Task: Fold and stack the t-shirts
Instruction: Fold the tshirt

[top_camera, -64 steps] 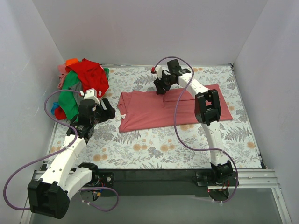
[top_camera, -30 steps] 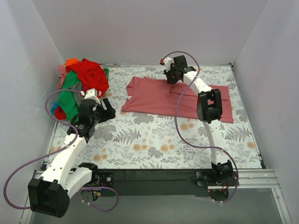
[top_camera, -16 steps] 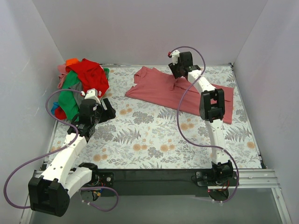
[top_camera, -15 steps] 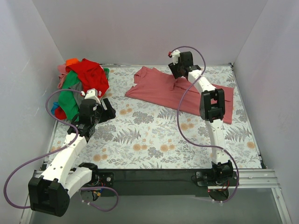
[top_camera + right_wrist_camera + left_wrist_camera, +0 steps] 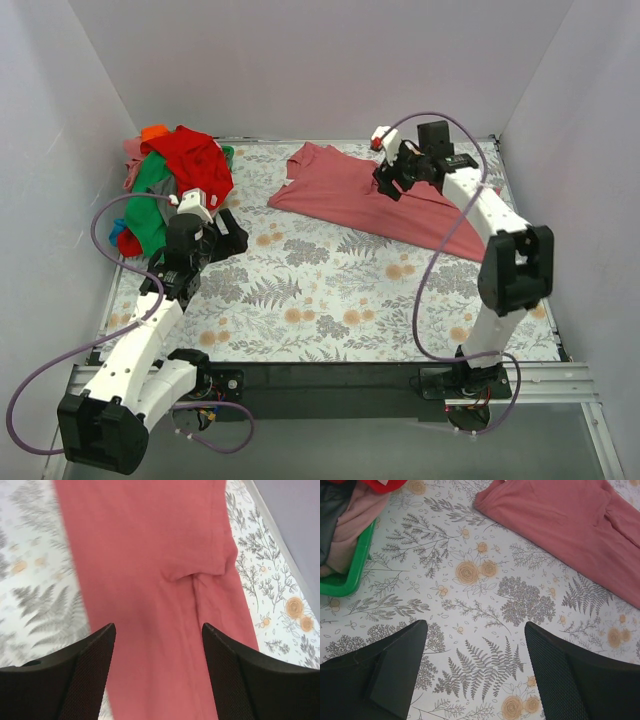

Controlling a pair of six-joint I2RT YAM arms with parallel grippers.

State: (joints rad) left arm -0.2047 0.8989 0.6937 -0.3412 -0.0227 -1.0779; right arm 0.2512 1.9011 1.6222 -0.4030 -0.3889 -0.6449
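Floral-covered table nearest; left end effector hovers over it, jaws apart, empty; right end effector above salmon tee, jaws apart, nothing held; tee lies slanted far centre, seemingly part-folded; heap of tees far left, unfolded; nothing stacked; most work remains.

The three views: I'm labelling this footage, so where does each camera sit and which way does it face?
Top external: above and behind the bases, looking down across the floral table cover; both arms show whole.
Left wrist: on the left arm, looking down at the cover; the open left gripper frames the bottom.
Right wrist: close above the salmon-pink t-shirt, looking down; the open right gripper shows below.
Shared: all three see that t-shirt; top and left wrist also see the pile of t-shirts.
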